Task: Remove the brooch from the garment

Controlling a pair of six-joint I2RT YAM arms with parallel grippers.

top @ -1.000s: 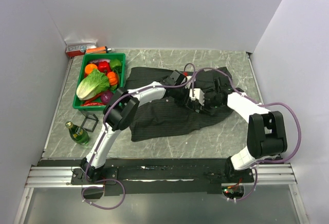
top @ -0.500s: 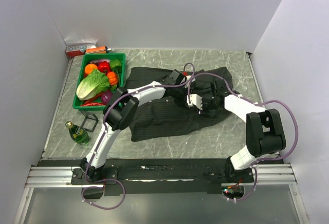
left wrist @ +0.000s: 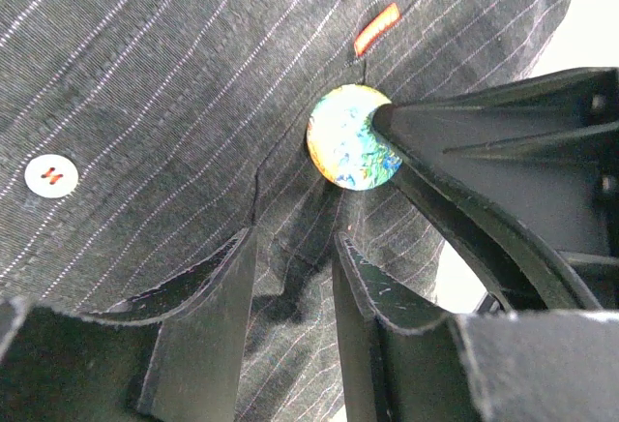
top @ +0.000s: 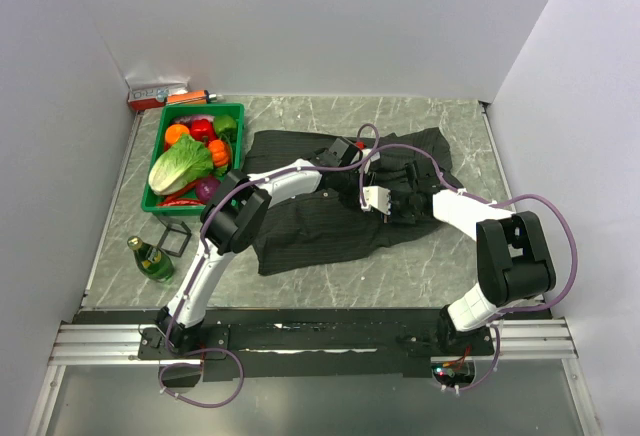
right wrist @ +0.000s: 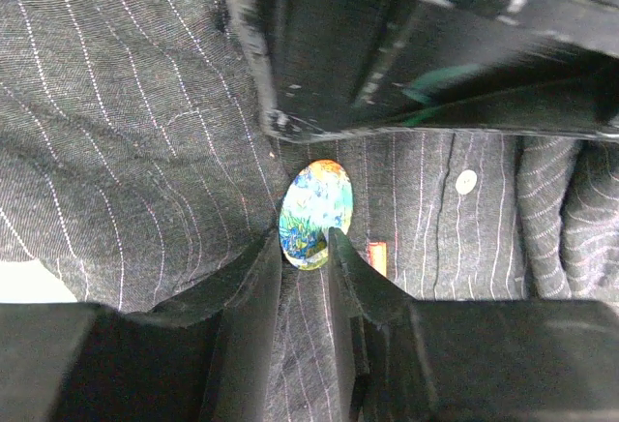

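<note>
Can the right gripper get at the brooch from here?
Probably yes: the right gripper straddles the lower edge of the brooch, with nothing between. The left gripper crowds it from the far side.

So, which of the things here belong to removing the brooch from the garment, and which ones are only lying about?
For the job:
- brooch, round and many-coloured
- garment, dark and pinstriped
- left gripper
- right gripper

Only lying about:
- green basket of vegetables
- green bottle
- red-and-white box at the back corner
</note>
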